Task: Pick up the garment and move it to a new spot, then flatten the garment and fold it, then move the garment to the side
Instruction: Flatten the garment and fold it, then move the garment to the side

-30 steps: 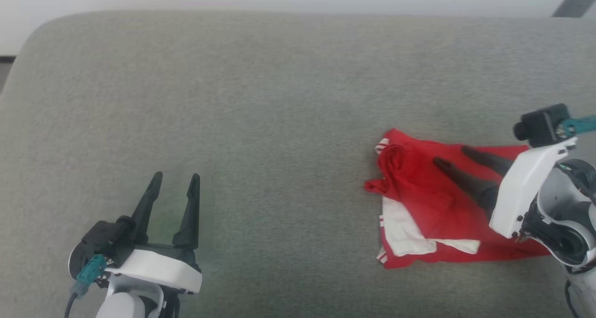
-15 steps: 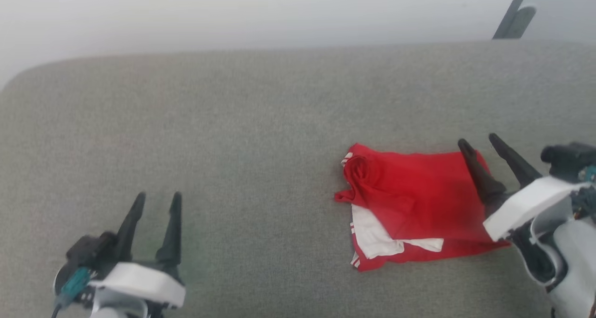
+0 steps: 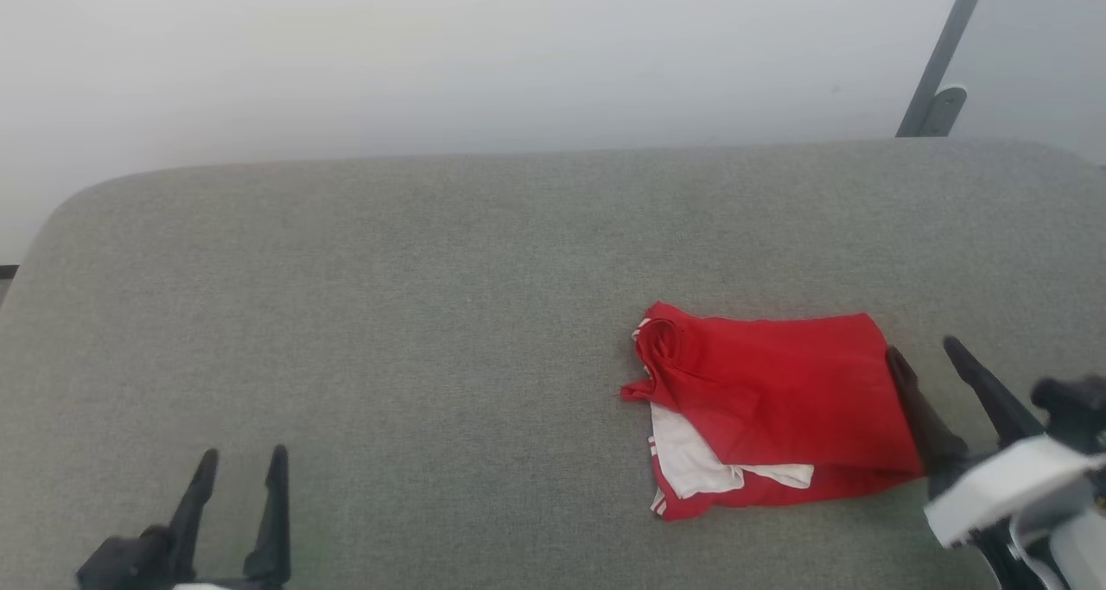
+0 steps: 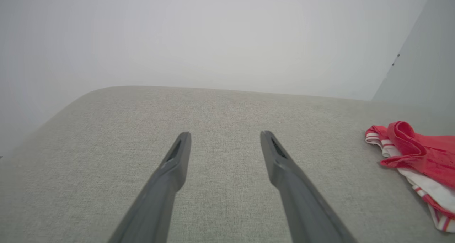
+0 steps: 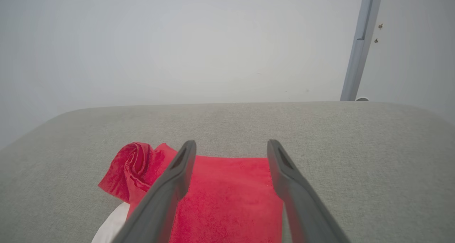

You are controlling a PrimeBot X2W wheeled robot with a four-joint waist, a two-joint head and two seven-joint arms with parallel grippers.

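Red shirt (image 3: 778,400) lies folded on the grey cushion (image 3: 389,296), over on my right side. My right gripper (image 3: 923,348) is wide open by its edge and holds nothing. My left gripper (image 3: 244,452) is open too, well apart from it.

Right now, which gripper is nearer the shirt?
Right. The right gripper is open at the shirt's right edge, one finger overlapping it. The left gripper is open, far off to the shirt's left.

thin red cloth garment (image 3: 778,391), matt grey woven-fabric surface (image 3: 389,296)
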